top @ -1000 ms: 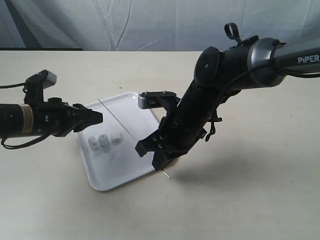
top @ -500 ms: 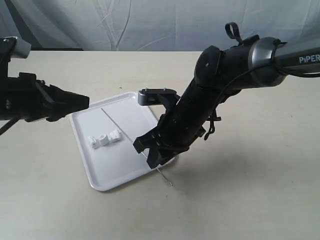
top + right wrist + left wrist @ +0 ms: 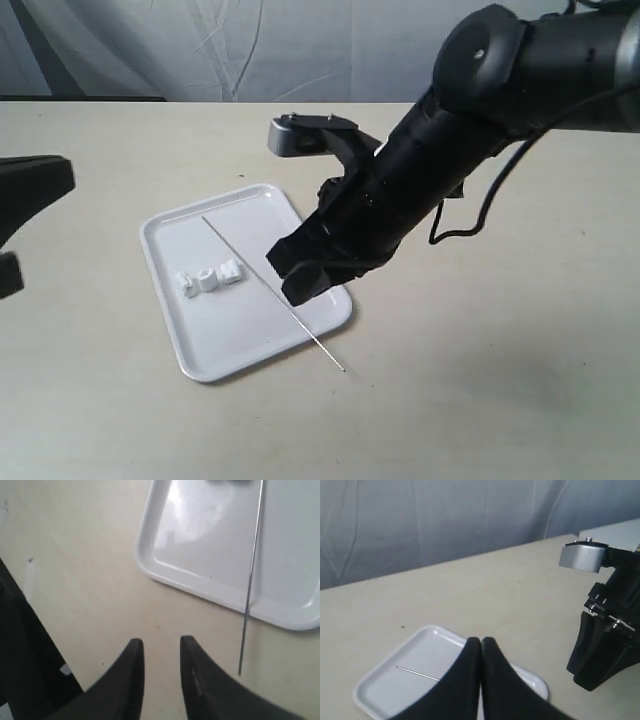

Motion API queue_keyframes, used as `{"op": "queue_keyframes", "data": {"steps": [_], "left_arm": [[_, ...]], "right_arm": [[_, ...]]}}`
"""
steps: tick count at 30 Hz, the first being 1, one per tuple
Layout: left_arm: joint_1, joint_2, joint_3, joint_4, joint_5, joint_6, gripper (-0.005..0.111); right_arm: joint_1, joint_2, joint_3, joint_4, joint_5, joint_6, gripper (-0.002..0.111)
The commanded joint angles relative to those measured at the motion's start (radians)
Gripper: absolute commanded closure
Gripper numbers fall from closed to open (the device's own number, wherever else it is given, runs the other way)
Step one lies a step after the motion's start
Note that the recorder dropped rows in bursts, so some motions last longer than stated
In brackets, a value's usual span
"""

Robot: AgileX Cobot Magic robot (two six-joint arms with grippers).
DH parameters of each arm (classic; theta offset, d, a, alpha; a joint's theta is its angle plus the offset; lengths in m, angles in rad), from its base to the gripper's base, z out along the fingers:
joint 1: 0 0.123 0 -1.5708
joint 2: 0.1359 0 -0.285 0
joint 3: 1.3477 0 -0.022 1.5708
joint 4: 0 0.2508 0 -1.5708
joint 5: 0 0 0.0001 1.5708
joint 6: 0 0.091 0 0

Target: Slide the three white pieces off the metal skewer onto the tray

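Both arms have pulled back from the tray since half a second ago: the left arm has retreated almost out of the exterior view, and the right arm has lifted up and away, leaving the skewer lying free.

At the far left of the exterior view, only a dark edge of the left tool point(image 3: 30, 190) shows over the beige tabletop point(image 3: 480, 400). The left wrist view shows that tool point(image 3: 481, 645) with its two fingers pressed together, nothing between them, held high, well to the left of the tray.

Right of it, the white tray point(image 3: 170, 222) lies flat on the tabletop. The three white pieces point(image 3: 207, 279) sit in a close row on the tray's left half, off the skewer and just beside it. The thin metal skewer point(image 3: 250, 268) runs diagonally across the tray from near its far rim, crosses the near right corner and ends with its tip on the bare tabletop beyond the rim.

Further right, the right tool point(image 3: 308, 268) hovers over the tray's right edge, above the skewer and clear of it. The right wrist view shows this tool point(image 3: 159, 649) with its fingers a little apart and empty, the skewer point(image 3: 251, 580) lying well to one side across the tray's rim point(image 3: 200, 587).
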Motion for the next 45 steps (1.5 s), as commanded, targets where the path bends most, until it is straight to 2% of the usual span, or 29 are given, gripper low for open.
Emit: {"op": "queue_keyframes", "data": {"steps": [1, 5, 8, 10, 14, 17, 22, 25, 28, 30, 32, 34, 36, 39, 41, 42, 45], "left_arm": [[0.002, -0.279, 0.142, 0.000, 0.103, -0.124, 0.107], [0.002, -0.490, 0.226, 0.000, 0.170, -0.172, 0.107], [0.002, -0.582, 0.262, 0.000, 0.208, -0.171, 0.107], [0.002, -0.611, 0.285, 0.000, 0.217, -0.173, 0.107], [0.002, -0.623, 0.320, 0.000, 0.146, -0.170, 0.107], [0.002, -0.623, 0.320, 0.000, 0.101, -0.170, 0.107], [0.002, -0.627, 0.320, 0.000, 0.101, -0.170, 0.107], [0.002, -0.658, 0.320, 0.000, 0.164, -0.126, 0.107], [0.002, -0.674, 0.320, -0.025, 0.315, -0.061, 0.107], [0.002, -0.674, 0.320, -0.193, 0.465, 0.035, 0.107], [0.002, -0.674, 0.320, -0.469, 0.570, 0.210, 0.107], [0.002, -0.674, 0.320, -0.761, 0.614, 0.596, 0.107], [0.002, -0.674, 0.320, -1.139, 0.652, 1.065, 0.107], [0.007, -0.674, 0.320, -1.664, 0.770, 1.639, 0.107], [0.007, -0.674, 0.320, -1.832, 0.870, 1.880, 0.107], [0.007, -0.674, 0.322, -1.859, 0.918, 1.922, 0.107], [0.007, -0.674, 0.357, -1.817, 0.932, 1.813, 0.107]], "right_arm": [[0.046, -0.149, 0.092, 0.035, -0.156, -0.057, 0.083], [0.131, -0.263, 0.202, 0.031, -0.276, -0.086, 0.083], [0.205, -0.325, 0.269, 0.031, -0.355, -0.099, 0.083], [0.255, -0.355, 0.311, 0.031, -0.414, -0.100, 0.083], [0.333, -0.389, 0.361, 0.031, -0.493, -0.100, 0.083], [0.342, -0.389, 0.363, 0.031, -0.491, -0.100, 0.083], [0.342, -0.389, 0.363, 0.043, -0.463, -0.100, 0.083], [0.342, -0.389, 0.363, 0.058, -0.461, -0.100, 0.083], [0.338, -0.389, 0.361, 0.030, -0.532, -0.107, 0.083], [0.338, -0.389, 0.361, 0.020, -0.609, -0.107, 0.083], [0.338, -0.389, 0.361, 0.001, -0.632, -0.107, 0.083], [0.338, -0.389, 0.361, -0.084, -0.614, -0.107, 0.083], [0.338, -0.389, 0.361, -0.150, -0.602, -0.100, 0.083], [0.302, -0.402, 0.364, -0.157, -0.638, -0.038, 0.083], [0.253, -0.426, 0.364, -0.157, -0.630, 0.010, 0.083], [0.232, -0.439, 0.364, -0.155, -0.625, 0.023, 0.083], [0.148, -0.499, 0.364, -0.153, -0.608, 0.033, 0.083]]}}
